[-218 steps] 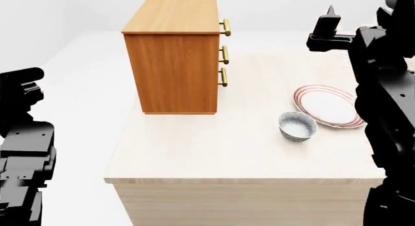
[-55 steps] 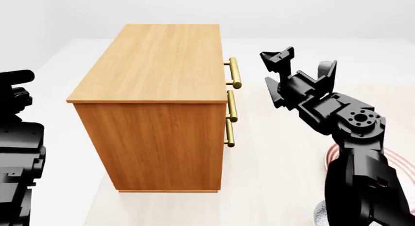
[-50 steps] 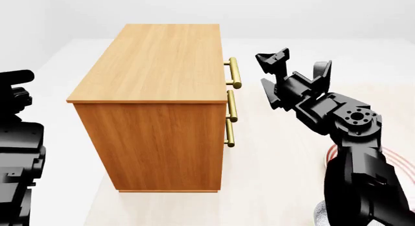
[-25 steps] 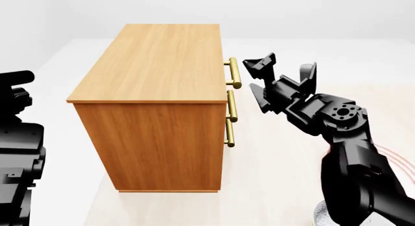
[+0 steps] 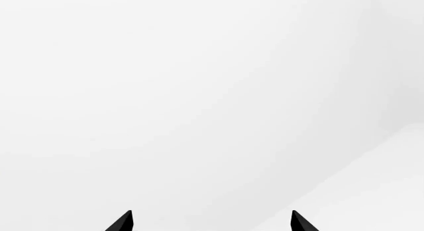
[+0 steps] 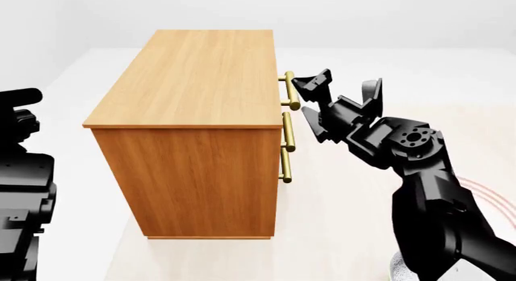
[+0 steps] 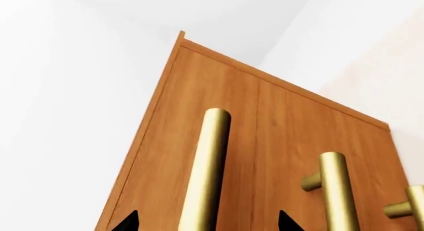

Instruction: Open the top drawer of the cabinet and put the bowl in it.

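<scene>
The top drawer [image 6: 282,90] of the cabinet [image 6: 193,136] is shut. The right gripper [image 6: 335,90], fingers spread, straddles its brass handle [image 7: 205,176] without clamping. The bowl [image 6: 395,268] waits at the near right tabletop [image 6: 339,220] edge, mostly hidden. Pulling and loading remain

Orange-brown wooden cabinet [image 6: 193,136] stands upright, its top drawer [image 7: 251,156] closed. Speckled bowl [image 6: 395,270] peeks at near right.

The cabinet [image 6: 193,130] stands on the table [image 6: 339,220] with its three handles facing right, the right gripper [image 6: 337,95] just beside the top drawer's handle [image 6: 291,90], the left arm [image 6: 20,178] far left.
</scene>
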